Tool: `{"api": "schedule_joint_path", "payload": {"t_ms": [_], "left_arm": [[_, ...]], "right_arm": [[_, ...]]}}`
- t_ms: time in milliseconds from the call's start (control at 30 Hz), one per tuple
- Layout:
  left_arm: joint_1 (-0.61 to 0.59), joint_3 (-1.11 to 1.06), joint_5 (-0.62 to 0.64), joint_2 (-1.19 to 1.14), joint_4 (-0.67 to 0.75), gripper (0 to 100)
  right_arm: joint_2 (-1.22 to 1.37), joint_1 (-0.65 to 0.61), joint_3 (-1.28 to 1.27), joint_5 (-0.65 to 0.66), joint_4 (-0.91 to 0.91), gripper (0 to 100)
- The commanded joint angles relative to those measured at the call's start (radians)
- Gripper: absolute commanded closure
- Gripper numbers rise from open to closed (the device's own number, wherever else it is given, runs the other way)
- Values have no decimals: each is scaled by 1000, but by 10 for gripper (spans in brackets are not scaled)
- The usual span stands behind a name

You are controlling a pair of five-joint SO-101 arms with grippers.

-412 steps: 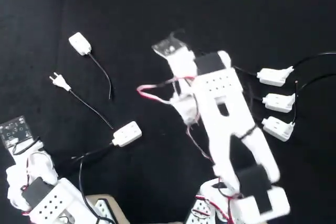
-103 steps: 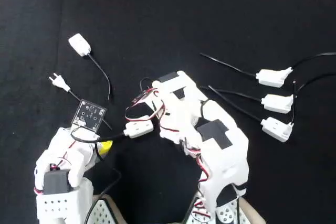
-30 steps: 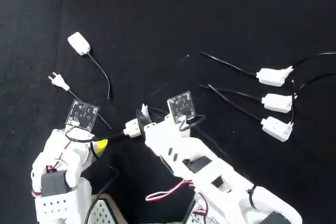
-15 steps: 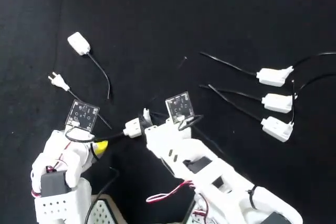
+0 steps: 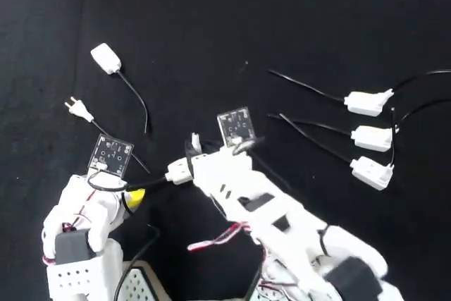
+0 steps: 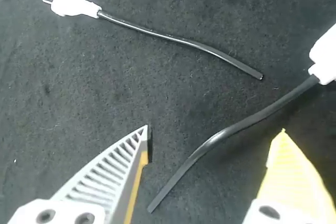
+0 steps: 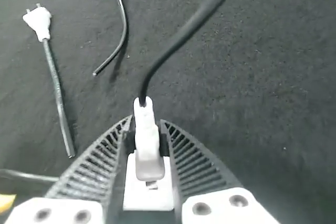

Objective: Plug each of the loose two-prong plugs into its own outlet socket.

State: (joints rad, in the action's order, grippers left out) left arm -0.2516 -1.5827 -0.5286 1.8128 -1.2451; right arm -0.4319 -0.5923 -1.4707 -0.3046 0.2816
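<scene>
— The black felt table (image 5: pixel 317 19)?
— A loose white plug (image 6: pixel 71 6) lies flat there. The left gripper (image 6: pixel 215 131) stands wide and empty; the right gripper (image 7: pixel 146 123), ribbed, pinches a second plug (image 7: pixel 145 142).

The far middle of the black cloth surface (image 5: pixel 211 26) was free. A white two-prong plug (image 5: pixel 79 109) and a white outlet block (image 5: pixel 107 58) obstructed the left side, three white sockets (image 5: pixel 373 137) the right.
</scene>
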Motion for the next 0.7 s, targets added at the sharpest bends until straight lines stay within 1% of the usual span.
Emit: {"api": "schedule_joint_path", "payload": {"t_ms": [0,67,133,233,300,533,667], "left_arm": [[-7,4,-6,5,-2,646],[-5,4,-6,5,-2,646],[-4,4,-6,5,-2,646],[-4,4,-6,5,-2,646],[-2,4,-6,6,-2,646],[-2,4,-6,6,-2,646],[-2,4,-6,6,-2,646]], "right_arm": [[38,11,59,-14,8,986],[8,11,31,-12,21,986],[-28,11,-21,3,72,986],[-77,11,-107,78,127,986],[-104,11,-139,101,138,986],[-120,14,-150,143,133,986],[-120,58,-140,173,135,986]]}}
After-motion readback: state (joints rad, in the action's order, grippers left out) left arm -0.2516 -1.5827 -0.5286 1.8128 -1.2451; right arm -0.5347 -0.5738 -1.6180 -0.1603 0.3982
